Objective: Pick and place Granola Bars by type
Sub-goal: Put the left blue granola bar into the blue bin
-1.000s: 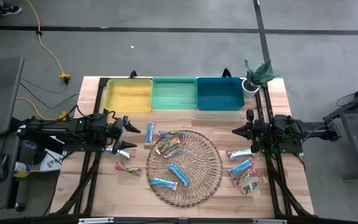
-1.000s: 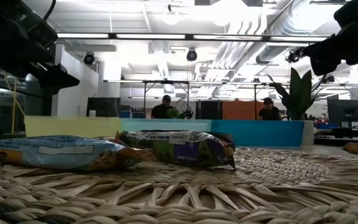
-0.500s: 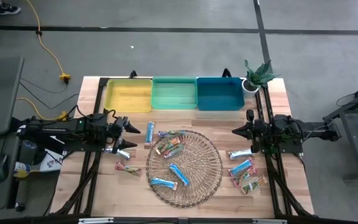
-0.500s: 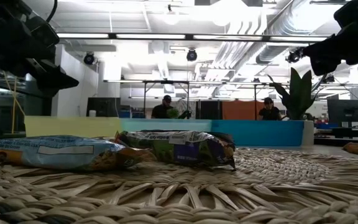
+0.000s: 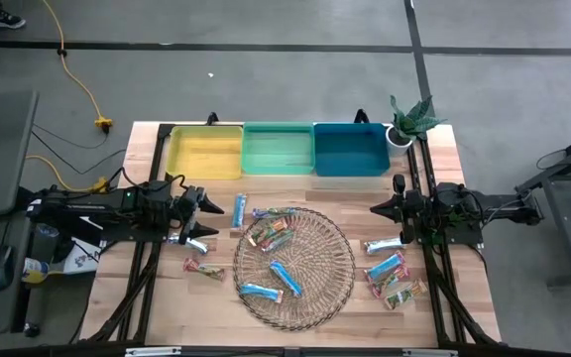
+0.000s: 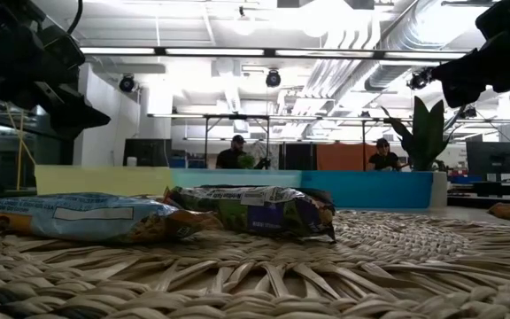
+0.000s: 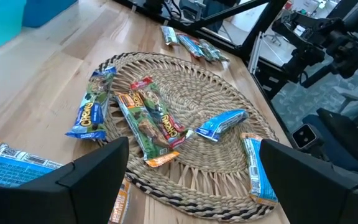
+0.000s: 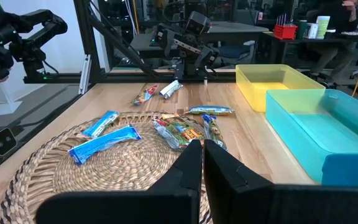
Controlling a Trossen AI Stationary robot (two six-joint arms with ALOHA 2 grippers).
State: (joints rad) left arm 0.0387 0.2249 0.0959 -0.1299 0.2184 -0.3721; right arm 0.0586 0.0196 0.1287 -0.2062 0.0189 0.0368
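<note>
Left gripper (image 5: 206, 218) spread wide, empty, near the bench's left edge; right gripper (image 5: 383, 210) pinched narrow, empty. Granola Bars (image 5: 276, 238) overlapping on the wicker tray (image 5: 335, 288), others beside it; risk of snagging two wrappers, mixing types

Pale blond wood grain on the table (image 5: 147, 297), and a tan woven wicker tray (image 5: 330, 283) in the middle. Along the far edge: a yellow bin (image 5: 205, 152), a mint-green bin (image 5: 278, 149), a deep teal-blue bin (image 5: 351, 149). On the weave lie bright blue granola bars (image 5: 285, 280) with white lettering; beside them, bars in mixed orange, green and red (image 7: 146, 122). One bar off the tray is silvery-blue (image 5: 384, 245). A green-leaved plant (image 5: 410, 117) sits in a white pot. Both arms are black; a yellow cable (image 5: 79, 84) crosses the grey floor.
</note>
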